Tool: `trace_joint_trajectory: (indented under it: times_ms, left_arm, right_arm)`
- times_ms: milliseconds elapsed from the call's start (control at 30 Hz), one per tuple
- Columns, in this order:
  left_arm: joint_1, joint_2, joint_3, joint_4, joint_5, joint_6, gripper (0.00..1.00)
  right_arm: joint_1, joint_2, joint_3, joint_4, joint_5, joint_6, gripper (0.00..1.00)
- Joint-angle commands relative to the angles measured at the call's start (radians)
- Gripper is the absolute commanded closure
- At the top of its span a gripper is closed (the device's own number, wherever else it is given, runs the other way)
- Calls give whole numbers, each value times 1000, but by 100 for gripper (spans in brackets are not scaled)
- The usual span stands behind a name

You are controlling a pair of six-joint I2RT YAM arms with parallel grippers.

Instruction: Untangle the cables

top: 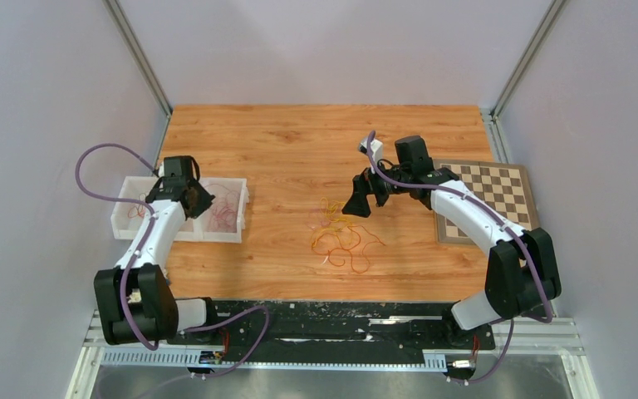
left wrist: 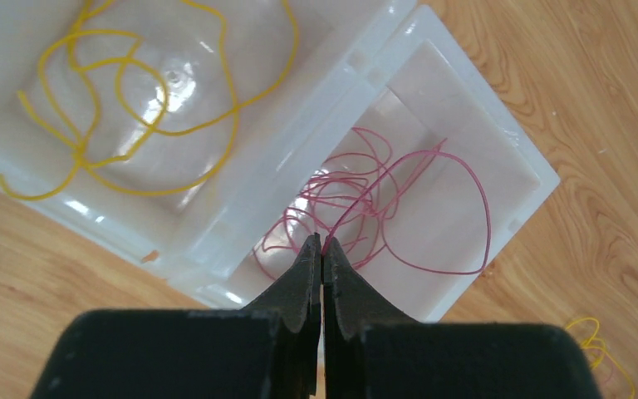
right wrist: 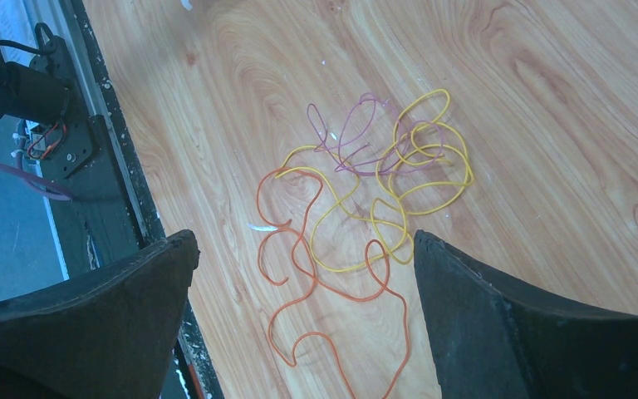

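At the left, a white tray [left wrist: 357,75] has three compartments: an orange cable in the left one, a yellow cable [left wrist: 145,125] in the middle one and a pink cable [left wrist: 382,199] in the right one. The left gripper [left wrist: 322,249] is above the pink side, closed tight, with one pink strand running straight into its tips, so it looks pinched there. Letting go should be done low and well inside that compartment, away from the divider, so the springy loops do not spill over the wall.

Mid-desk lies the tangle [top: 342,237] that is left to sort: an orange strand [right wrist: 299,266], yellow strand [right wrist: 432,179] and a pale pink strand [right wrist: 353,141], crossing one another. The right gripper [right wrist: 303,249] hovers over it, spread wide and empty. Judged from here, the orange strand is the easiest to take, since its near loops lie clear of the others. It needs a pinch on a single loop and a slow lift, stopping if the yellow one comes up with it.

The desk [top: 299,141] is wood-grained and flat — it offers nothing to snag on. A checkerboard [top: 498,195] lies at the right edge, pale walls [top: 324,50] enclose the space, and a black rail [top: 341,320] runs along the near side.
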Motion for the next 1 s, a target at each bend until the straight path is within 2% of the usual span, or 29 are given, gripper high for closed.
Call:
trace_joint_trajectory:
  times_ms: [0, 200, 267, 333, 400, 567, 733, 833, 967]
  left_arm:
    - [-50, 45, 22, 118, -21, -23, 100]
    - [-71, 115, 22, 142, -54, -3, 100]
    - [-71, 99, 25, 135, -59, 13, 90]
    - [-71, 67, 27, 119, -71, 18, 67]
    - [-72, 26, 24, 100, -81, 26, 57]
    - [-72, -67, 16, 63, -103, 51, 48]
    - [-73, -100, 31, 36, -108, 104, 34]
    - [-72, -113, 40, 51, -120, 153, 33]
    - [-73, -98, 68, 47, -118, 205, 45]
  right_arm:
    - [0, 8, 11, 10, -22, 0, 0]
    - [0, 21, 11, 9, -33, 1, 0]
    - [0, 21, 12, 7, -34, 0, 0]
    - [0, 22, 16, 7, -37, 1, 0]
    - [0, 27, 20, 6, -44, 2, 0]
    - [0, 40, 34, 1, -43, 5, 0]
    - [-1, 34, 37, -8, -41, -2, 0]
    - [-6, 26, 31, -19, -38, -13, 0]
    - [-18, 25, 23, -38, -40, -25, 0]
